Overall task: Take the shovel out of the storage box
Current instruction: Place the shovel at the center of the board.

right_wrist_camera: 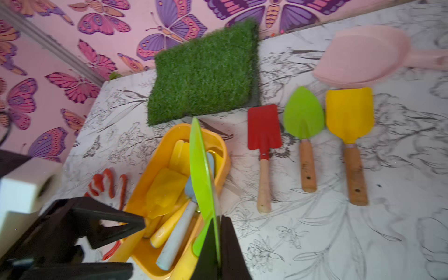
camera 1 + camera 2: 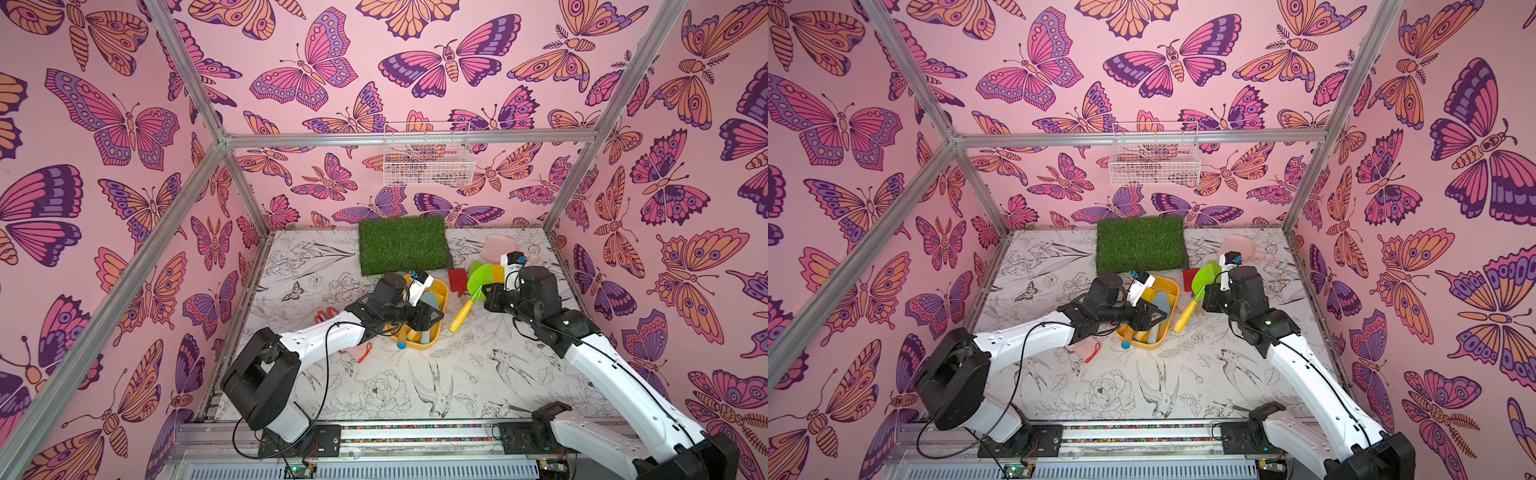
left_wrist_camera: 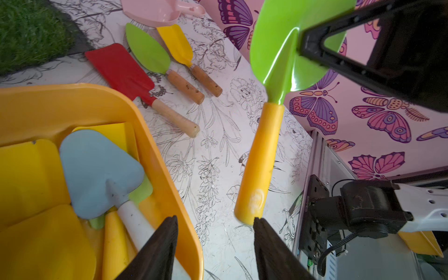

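The shovel [image 2: 478, 286] was held by its green blade in the closed right jaws, tilted above the desk [image 2: 374, 395], just beside the storage box [image 2: 432, 338]. The left jaws were seen parted and empty, close to its yellow handle's end.

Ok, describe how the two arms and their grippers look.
Left arm and right arm: white shells, black joint housings, thin black cables running alongside. The fingers are black, open triangular frames. A small white camera block sits at each wrist.
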